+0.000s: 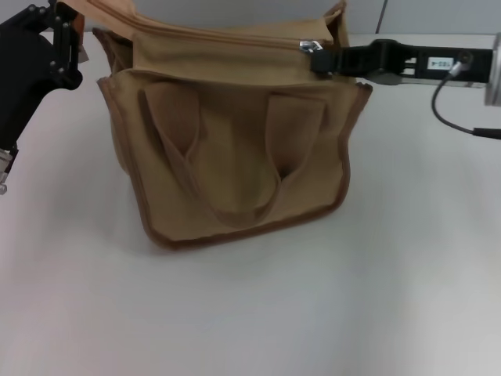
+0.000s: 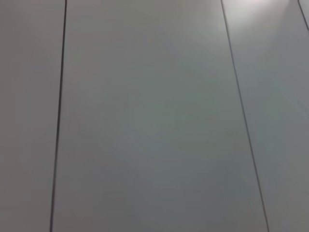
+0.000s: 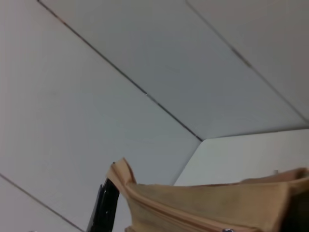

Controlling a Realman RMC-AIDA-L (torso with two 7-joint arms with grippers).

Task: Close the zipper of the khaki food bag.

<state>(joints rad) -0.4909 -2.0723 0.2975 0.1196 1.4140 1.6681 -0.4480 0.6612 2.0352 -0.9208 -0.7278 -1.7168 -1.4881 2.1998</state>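
Note:
The khaki food bag [image 1: 235, 149] stands on the white table [image 1: 258, 313], front pocket and one looped handle facing me. Its zipper [image 1: 223, 37] runs across the top panel, with the silver pull tab [image 1: 308, 47] at the bag's right end. My right gripper [image 1: 319, 59] reaches in from the right and is shut on the pull tab. My left gripper [image 1: 69, 31] is at the bag's upper left end, shut on the brown-piped edge. The right wrist view shows the bag's top [image 3: 217, 203] and the left gripper's black finger [image 3: 107, 208] at its far end.
The right arm's black link and cable [image 1: 446, 86] stretch along the table's back right. A grey panelled wall [image 2: 154, 116] with dark seams fills the left wrist view and stands behind the bag [image 3: 145, 72].

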